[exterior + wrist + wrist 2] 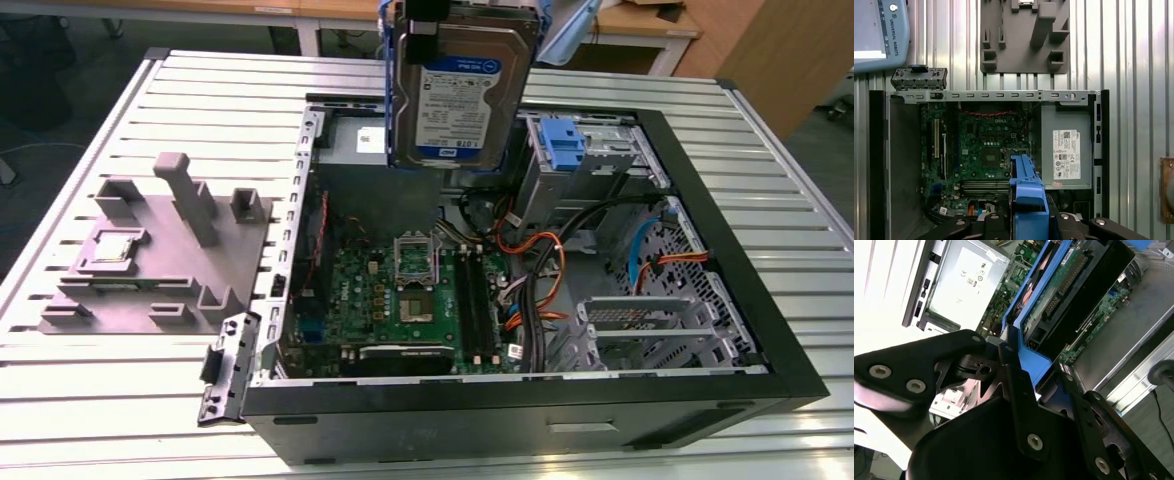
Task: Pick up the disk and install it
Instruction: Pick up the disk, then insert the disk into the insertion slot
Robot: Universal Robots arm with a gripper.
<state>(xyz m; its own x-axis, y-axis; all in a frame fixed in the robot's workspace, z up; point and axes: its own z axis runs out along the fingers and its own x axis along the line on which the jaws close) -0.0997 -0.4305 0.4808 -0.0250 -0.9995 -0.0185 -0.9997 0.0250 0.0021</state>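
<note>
Disk, a flat silver metal hard drive with blue-and-white label and blue plastic side rails (pixel 461 90), hangs at the exterior view's top centre. Its long axis is near upright, directly beneath my pincer (pixel 1026 362), which is clamped on its blue rail end. It hovers above the open black computer case (pixel 534 410), and the bay's blue plastic bracket (pixel 567 150) is just right of it in frame. I count one disk, one pincer, one case and one grey moulded fixture (pixel 160 250) on the slatted metal bench (pixel 120 400).
</note>
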